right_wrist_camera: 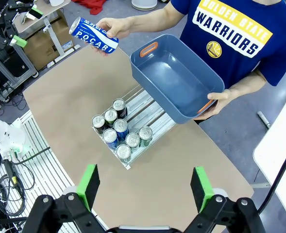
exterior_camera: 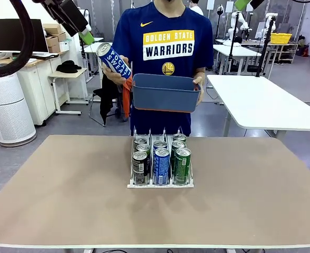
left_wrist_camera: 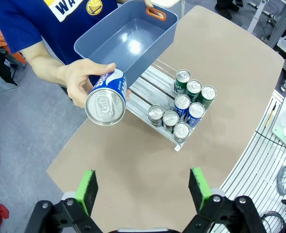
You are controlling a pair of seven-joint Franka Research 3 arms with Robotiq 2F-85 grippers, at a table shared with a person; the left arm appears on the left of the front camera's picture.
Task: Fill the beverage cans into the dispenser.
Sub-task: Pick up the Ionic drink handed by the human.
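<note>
Jaws on both grippers hang wide and empty while the person's hand (left_wrist_camera: 77, 80) offers a Pocari can (left_wrist_camera: 105, 101) at 11 o'clock of the dispenser (exterior_camera: 160, 163) mid-counter, so probably handover next.

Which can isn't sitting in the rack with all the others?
The blue-and-white Pocari Sweat can in the person's hand, held tilted in the air beside the blue bin. The other cans stand upright in the rack.
</note>
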